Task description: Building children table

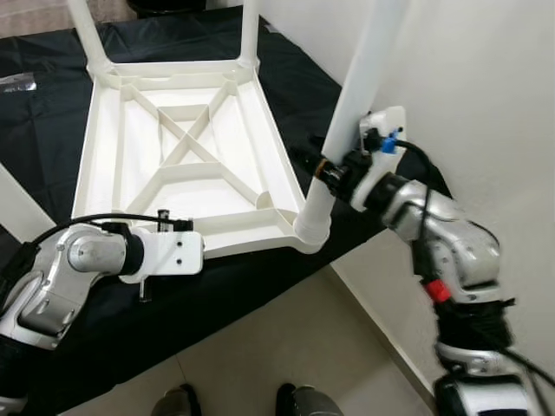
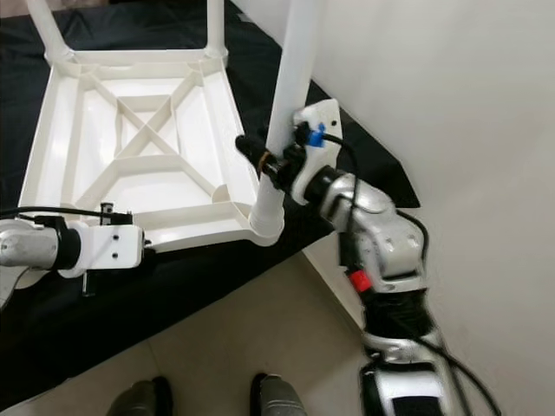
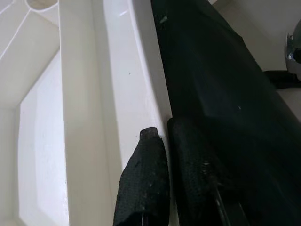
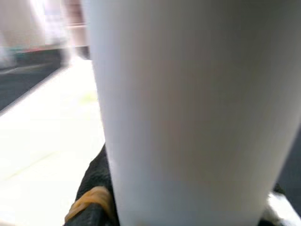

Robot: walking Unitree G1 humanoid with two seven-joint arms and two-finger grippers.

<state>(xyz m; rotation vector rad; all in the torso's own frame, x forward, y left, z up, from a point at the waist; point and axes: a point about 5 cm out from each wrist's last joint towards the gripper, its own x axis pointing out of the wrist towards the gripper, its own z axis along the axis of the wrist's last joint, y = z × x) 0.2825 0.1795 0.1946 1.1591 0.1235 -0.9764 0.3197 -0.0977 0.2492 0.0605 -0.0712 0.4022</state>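
Tabletop (image 1: 173,156) lies upside down, white plastic with ribbed underside, on a black cloth (image 1: 286,69) filling the centre and upper left of the left eye view. Two legs already stand in the far corners – one at upper left (image 1: 87,30), one at top centre (image 1: 250,30). Right gripper (image 1: 334,169), centre right of frame, is clamped around a third white leg (image 1: 360,87), which stands nearly upright with its lower end in the near-right corner socket (image 1: 312,230); the right wrist view shows the leg pressed between the black fingers (image 4: 91,197), so the claw is closed on it. Left gripper (image 3: 171,155), lower left of the left eye view, sits at the near edge of the tabletop; in the left wrist view its two black fingers lie close together, narrow, one on each side of the white rim – gripping the tabletop's edge. Step in hand, as judged: seating the third leg in its socket while the other arm steadies the frame. Whether the leg is fully home cannot be told. Next move likely calls for a firm straight push down along the leg's axis, keeping it vertical so it does not jam, then releasing. A person's feet (image 1: 178,403) show at the bottom edge on pale floor (image 1: 295,347).
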